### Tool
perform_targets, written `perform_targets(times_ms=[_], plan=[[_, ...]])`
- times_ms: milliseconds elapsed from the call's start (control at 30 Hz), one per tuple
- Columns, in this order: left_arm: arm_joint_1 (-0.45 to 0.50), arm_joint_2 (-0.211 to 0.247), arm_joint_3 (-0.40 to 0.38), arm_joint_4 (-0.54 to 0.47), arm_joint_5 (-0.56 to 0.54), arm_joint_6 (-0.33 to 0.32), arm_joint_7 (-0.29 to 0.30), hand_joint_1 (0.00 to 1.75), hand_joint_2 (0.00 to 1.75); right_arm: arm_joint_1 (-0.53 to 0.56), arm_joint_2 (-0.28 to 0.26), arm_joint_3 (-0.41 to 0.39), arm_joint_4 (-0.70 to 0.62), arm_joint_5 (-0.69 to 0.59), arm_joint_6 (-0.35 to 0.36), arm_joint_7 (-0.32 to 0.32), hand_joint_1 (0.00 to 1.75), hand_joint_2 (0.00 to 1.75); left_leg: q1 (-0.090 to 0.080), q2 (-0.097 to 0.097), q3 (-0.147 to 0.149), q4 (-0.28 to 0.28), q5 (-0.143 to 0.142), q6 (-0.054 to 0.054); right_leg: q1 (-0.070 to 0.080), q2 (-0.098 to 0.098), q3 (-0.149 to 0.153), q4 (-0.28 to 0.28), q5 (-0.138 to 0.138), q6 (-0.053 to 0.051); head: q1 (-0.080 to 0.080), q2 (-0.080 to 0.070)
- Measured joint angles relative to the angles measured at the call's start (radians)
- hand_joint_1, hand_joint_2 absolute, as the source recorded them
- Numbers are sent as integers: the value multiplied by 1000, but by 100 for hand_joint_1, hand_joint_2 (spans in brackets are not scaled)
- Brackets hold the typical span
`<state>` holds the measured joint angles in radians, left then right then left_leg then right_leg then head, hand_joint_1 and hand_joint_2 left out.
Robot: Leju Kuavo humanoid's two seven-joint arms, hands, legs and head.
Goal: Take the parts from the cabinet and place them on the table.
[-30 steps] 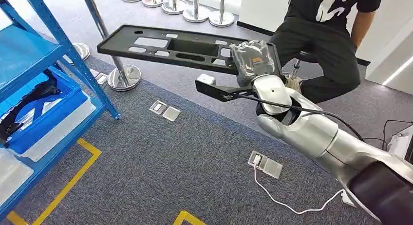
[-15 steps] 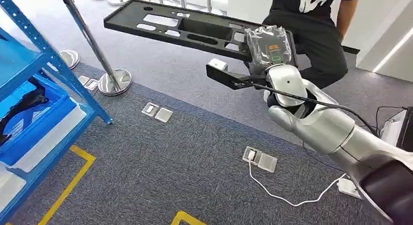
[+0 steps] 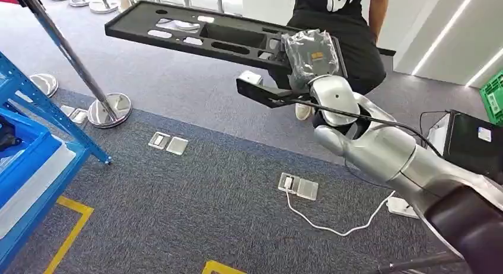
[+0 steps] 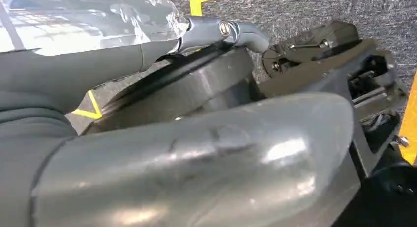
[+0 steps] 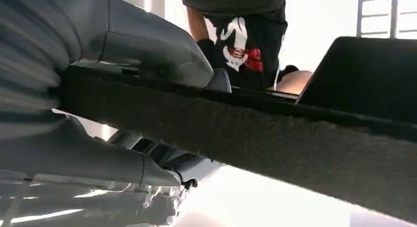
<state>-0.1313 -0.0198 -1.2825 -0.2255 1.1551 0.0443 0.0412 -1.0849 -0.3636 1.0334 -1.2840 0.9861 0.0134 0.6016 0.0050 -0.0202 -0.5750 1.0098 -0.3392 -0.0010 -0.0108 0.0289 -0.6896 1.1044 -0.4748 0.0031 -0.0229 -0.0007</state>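
Observation:
A long black panel part (image 3: 196, 34) with several cut-outs hangs level above the carpet, and my right hand (image 3: 312, 60), wrapped in clear plastic, grips its right end. In the right wrist view the part's dark edge (image 5: 246, 133) runs across the picture, with the thumb (image 5: 147, 45) on one side and fingers (image 5: 98, 163) on the other. My left hand (image 4: 196, 158) hangs with its thumb and fingers apart and nothing in it. The blue cabinet (image 3: 29, 161) stands at the left edge of the head view.
A person in black (image 3: 341, 31) sits just behind the part. A stanchion base (image 3: 107, 111) stands left of centre. Floor sockets (image 3: 168, 143) and a white cable (image 3: 332, 226) lie on the carpet. A black box (image 3: 474, 140) sits at the right.
The camera has turned to the right, so the cabinet has slid toward the left edge and the black box has come in. My right hand still holds the part.

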Motion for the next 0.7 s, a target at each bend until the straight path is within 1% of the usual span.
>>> perform_targets(times_ms=[33, 67, 100, 133, 167, 200, 233, 267, 300, 333, 367, 400, 433, 467, 500, 533, 567, 600, 633, 667, 700], plan=[[1, 0, 0, 0, 0, 0, 0, 0, 0, -2, 3, 1, 0, 0, -2, -1, 175, 175, 0, 10, -2, 0, 0, 3, -3, -11, -34, 78, -42, 5, 5, 0], [2, 0, 0, 0, 0, 0, 0, 0, 0, -1, 3, 2, 0, -1, -3, -1, 175, 175, 0, 16, -2, 1, 0, 3, -5, -16, -67, 155, -73, 8, 8, 0], [2, 0, 0, 0, 0, 0, 0, 0, 0, -1, 3, 3, 1, -2, -3, -1, 175, 175, 0, 22, -2, 2, 0, 3, -7, -18, -92, 212, -90, 11, 15, 0], [3, 0, 0, 0, 0, 0, 0, 0, 0, -1, 3, 4, 2, -2, -3, -1, 175, 175, 0, 28, -3, 3, -1, 2, -10, -21, -100, 229, -84, 13, 22, 0], [3, 0, 0, 0, 0, 0, 0, 0, 0, -1, 3, 4, 4, -3, -4, -1, 175, 175, 1, 33, -3, 6, -3, 0, -13, -23, -83, 197, -56, 16, 27, 0], [3, 0, 0, 0, 0, 0, 0, 0, 0, -1, 3, 4, 5, -5, -5, -2, 175, 175, 3, 39, -3, 10, -7, -4, -15, -28, -44, 124, -15, 17, 30, 0], [3, 0, 0, 0, 0, 0, 0, 0, 0, -2, 3, 4, 5, -5, -5, -2, 175, 175, 5, 44, -2, 18, -13, -9, -15, -40, 5, 29, 27, 19, 34, 0], [2, 2, 0, 1, 0, 0, 0, 0, 0, -3, 3, 4, 5, -5, -6, -2, 175, 175, 3, 49, -4, 25, -20, -17, -13, -69, 36, -37, 27, 20, 40, 0], [2, 4, 0, 2, 0, 0, 0, 0, 0, -7, 5, 5, 6, -5, -7, -3, 175, 175, -5, 52, -10, 35, -24, -24, -3, -69, 39, -45, 22, 11, 48, 0], [3, 4, 0, 2, 0, 0, 0, 0, 0, -7, 7, 5, 6, -6, -9, -3, 175, 175, -5, 53, -10, 33, -23, -26, -8, -56, 36, -41, 22, -5, 42, 0], [3, 4, 0, 2, 0, 0, 0, 0, 0, -6, 7, 5, 7, -7, -9, -3, 175, 175, -5, 58, -8, 33, -23, -27, -6, -53, 34, -42, 21, -8, 31, 0], [3, 5, 0, 2, 0, 0, 0, 0, 0, -6, 6, 5, 9, -7, -9, -2, 175, 175, -5, 63, -6, 30, -22, -32, -4, -46, 33, -41, 21, -17, 29, 0], [3, 6, 0, 2, 0, 0, 0, 0, 0, -7, 6, 5, 10, -7, -9, -2, 175, 175, -5, 65, -4, 33, -27, -37, -7, -42, 34, -46, 25, -24, 30, 0], [3, 6, 0, 2, 0, 0, 0, 0, 0, -8, 8, 5, 10, -7, -10, -2, 175, 175, -1, 51, -5, 52, -45, -44, -9, -38, 36, -48, 26, -30, 26, 0], [2, 6, 0, 2, 0, 0, 0, 0, 0, -9, 8, 5, 10, -7, -10, -2, 175, 175, -1, 37, -23, 94, -76, -47, -9, -33, 35, -48, 26, -36, 16, 0], [0, 6, 0, 2, 0, 0, 0, 0, 0, -9, 10, 5, 10, -7, -10, -2, 175, 175, -1, 31, -51, 161, -115, -50, -8, -28, 35, -48, 27, -40, 8, 0], [0, 6, 0, 2, 0, 0, 0, 0, 0, -8, 11, 5, 10, -7, -10, -2, 175, 175, -2, 28, -87, 244, -153, -51, -6, -22, 35, -48, 27, -41, 2, 0], [-1, 6, 0, 2, 0, 0, -2, 0, 0, -7, 12, 5, 10, -7, -10, -2, 175, 175, -3, 28, -120, 315, -177, -51, -3, -14, 35, -48, 27, -42, -3, 0], [-3, 6, 0, 2, 0, 0, -2, 0, 0, -7, 12, 5, 11, -7, -10, -2, 175, 175, -4, 27, -136, 346, -175, -48, -1, -7, 35, -48, 28, -43, -8, 0], [-3, 6, 0, 2, 0, 0, -2, 0, 0, -8, 12, 5, 11, -7, -9, -2, 175, 175, -5, 27, -128, 326, -151, -43, 2, 1, 36, -48, 28, -44, -11, 0], [-3, 6, 0, 2, 0, 0, -2, 0, 0, -8, 13, 5, 11, -7, -10, -2, 175, 175, -6, 25, -104, 270, -110, -35, 4, 9, 37, -48, 28, -44, -16, 0]])
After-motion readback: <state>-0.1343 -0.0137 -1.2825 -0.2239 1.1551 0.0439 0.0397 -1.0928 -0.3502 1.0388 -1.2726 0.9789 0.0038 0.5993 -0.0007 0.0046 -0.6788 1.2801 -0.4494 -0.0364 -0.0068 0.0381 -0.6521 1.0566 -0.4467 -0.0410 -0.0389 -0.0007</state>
